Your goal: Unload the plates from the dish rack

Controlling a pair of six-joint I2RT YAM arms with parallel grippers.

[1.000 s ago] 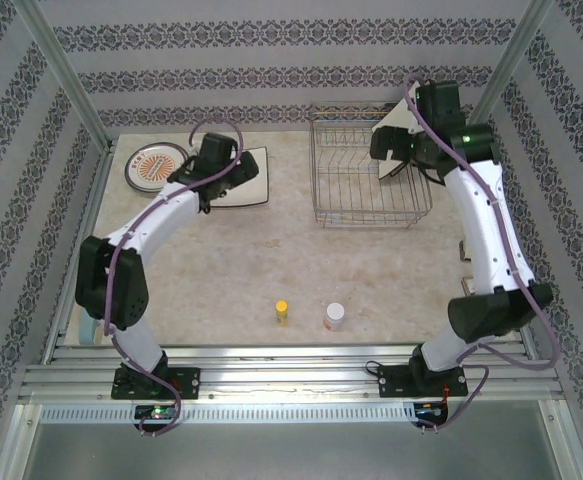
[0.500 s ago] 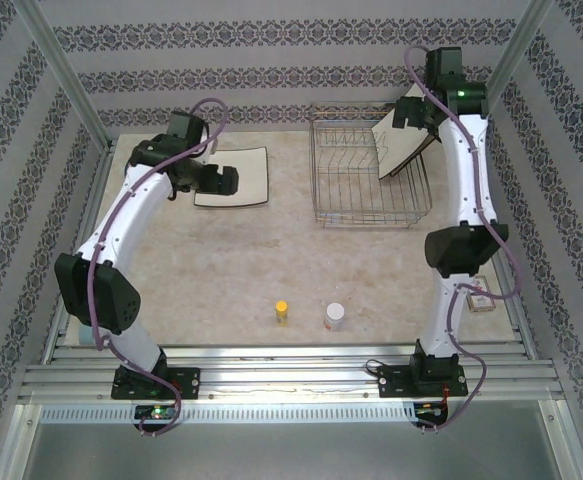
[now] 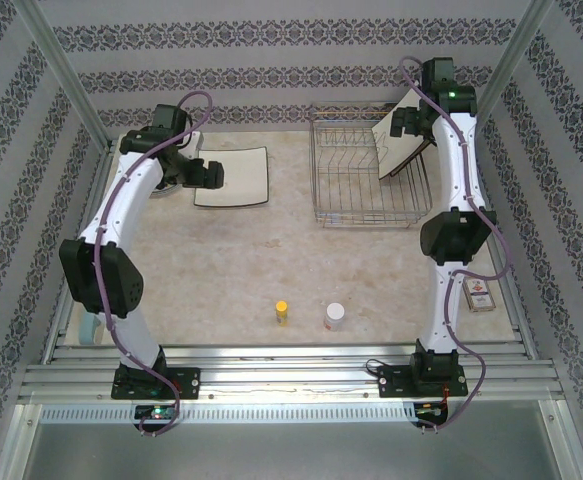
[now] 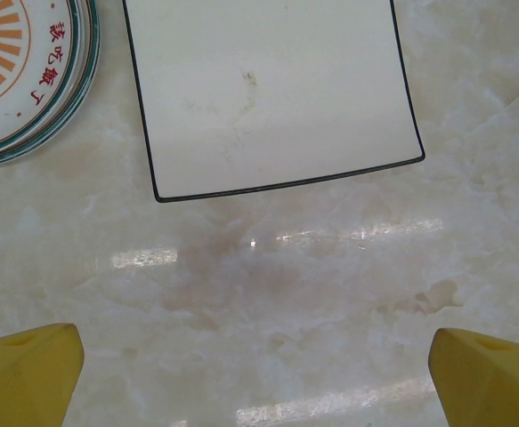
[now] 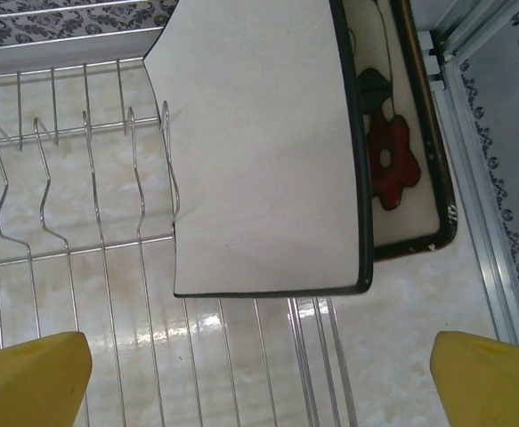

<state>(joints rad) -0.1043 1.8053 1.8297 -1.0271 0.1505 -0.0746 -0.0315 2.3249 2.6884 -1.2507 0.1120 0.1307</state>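
Both arms have reached farther back; left gripper [image 3: 209, 177] and right gripper [image 3: 408, 123] both gape, empty.
Left hovers near the square plate [image 3: 237, 178] and round plate [image 4: 14, 76] lying on the table; right hangs above two racked plates [image 5: 259, 160] leaning in the dish rack [image 3: 356, 200].

Yellow bottle [image 3: 282, 312], white jar [image 3: 334, 317], small box [image 3: 480, 294]

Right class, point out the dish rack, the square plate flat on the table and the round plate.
dish rack [image 3: 356, 195], top view, wire base.
square plate [image 3: 239, 180], top view, its middle.
round plate [image 4: 14, 89], left wrist view, patterned face.
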